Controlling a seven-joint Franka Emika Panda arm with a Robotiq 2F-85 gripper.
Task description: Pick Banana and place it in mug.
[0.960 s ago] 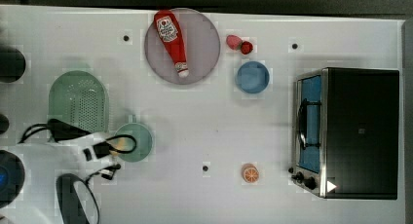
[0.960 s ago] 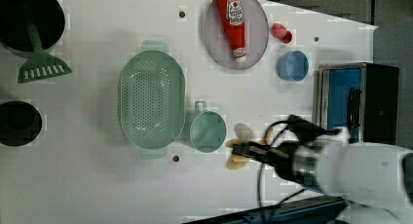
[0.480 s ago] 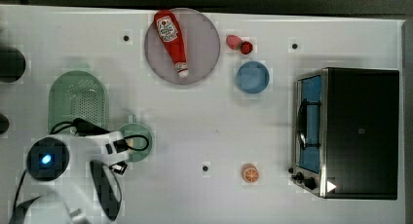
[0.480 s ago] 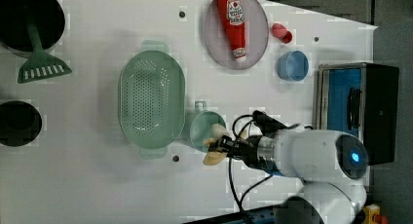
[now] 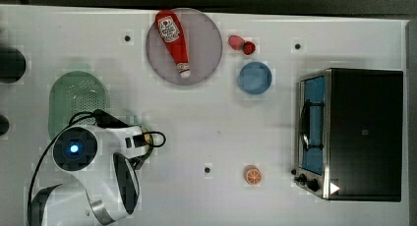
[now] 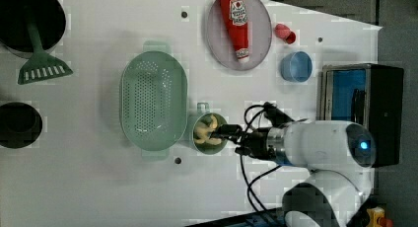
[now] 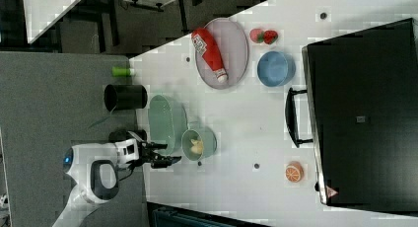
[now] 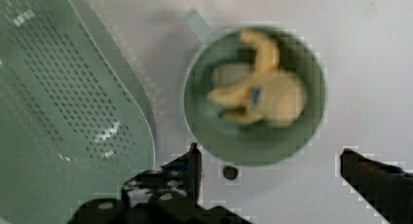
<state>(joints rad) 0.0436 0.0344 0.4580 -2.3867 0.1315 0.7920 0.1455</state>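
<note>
Gripper [image 8: 268,158] released, jaws spread wide with nothing between them, hanging just beside the mug's rim. Banana [image 8: 260,92] lies curled inside the mug [image 8: 253,151], clear of the fingers; its long axis cannot be fixed. In the left view the mug sits to the gripper's left, so a retreat would likely go to the left view's right, away from the cup. Colander [image 6: 154,101] just beside the mug, nothing seen in it. Blue bowl [image 5: 254,77] well apart on the table [image 5: 221,132], also bare inside. Placement looks done.
</note>
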